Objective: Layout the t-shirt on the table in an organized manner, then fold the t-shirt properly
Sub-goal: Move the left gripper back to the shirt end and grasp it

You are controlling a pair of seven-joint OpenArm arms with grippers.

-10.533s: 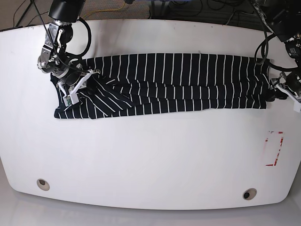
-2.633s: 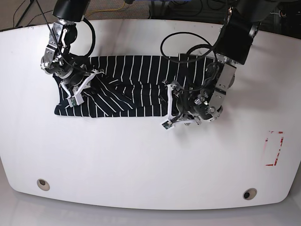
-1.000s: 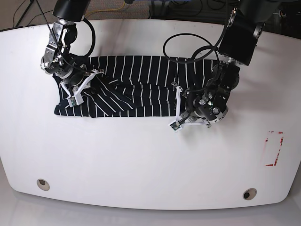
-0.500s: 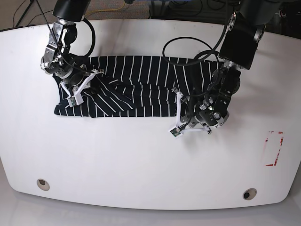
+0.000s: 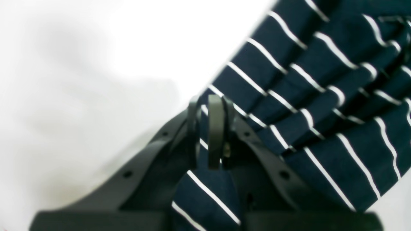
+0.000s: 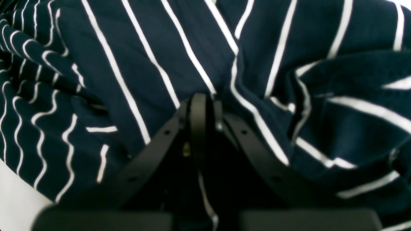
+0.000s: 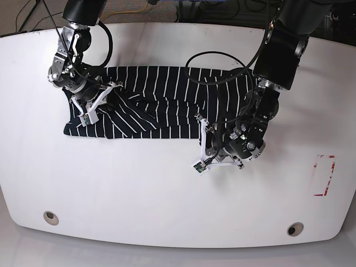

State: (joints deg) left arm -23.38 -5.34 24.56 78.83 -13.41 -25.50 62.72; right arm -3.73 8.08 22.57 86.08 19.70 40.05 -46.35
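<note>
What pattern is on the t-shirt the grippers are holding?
Thin white stripes on very dark navy t-shirt, clearest in the right wrist view.

the black right gripper (image 6: pixel 200 106) has its jaws pressed together on a fold of the dark navy, white-striped fabric t-shirt (image 6: pixel 154 57), which rumples on both sides of it. a sliver of glossy white table (image 6: pixel 14 199) shows lower left of the claw.

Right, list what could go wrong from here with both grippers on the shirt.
1. The left gripper is shut on only the shirt's edge, right where cloth meets table; the thin pinch may slip free.
2. The right gripper is shut on bunched, wrinkled cloth; it may have caught several layers, so a pull could drag the fold apart.
3. The fabric near the left gripper is rumpled, so the fold may set crooked.
</note>
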